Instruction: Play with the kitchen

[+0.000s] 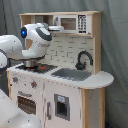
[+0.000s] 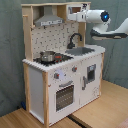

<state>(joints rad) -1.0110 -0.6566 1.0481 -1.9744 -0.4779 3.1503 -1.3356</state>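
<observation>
In the second exterior view the kitchen (image 2: 62, 70) stands on a wooden floor, filling most of the picture. Going left to right across it: the grey hood (image 2: 48, 19) sits at the top left, with a small pot (image 2: 47, 56) on the stove below it. Next come the black tap (image 2: 75, 39) and the sink (image 2: 82, 50). Lower down are the oven door (image 2: 64, 96) and a cupboard door (image 2: 90, 74).

At the upper right the arm's white head reaches in at the level of the top shelf, and the claw (image 2: 73, 16) seems to be at the shelf's front. I cannot tell how far it is open or whether it holds anything.

The risk I see: the arm is high on a light toy, so a sideways push there could rock or tip it, or snag the shelf edge.
</observation>
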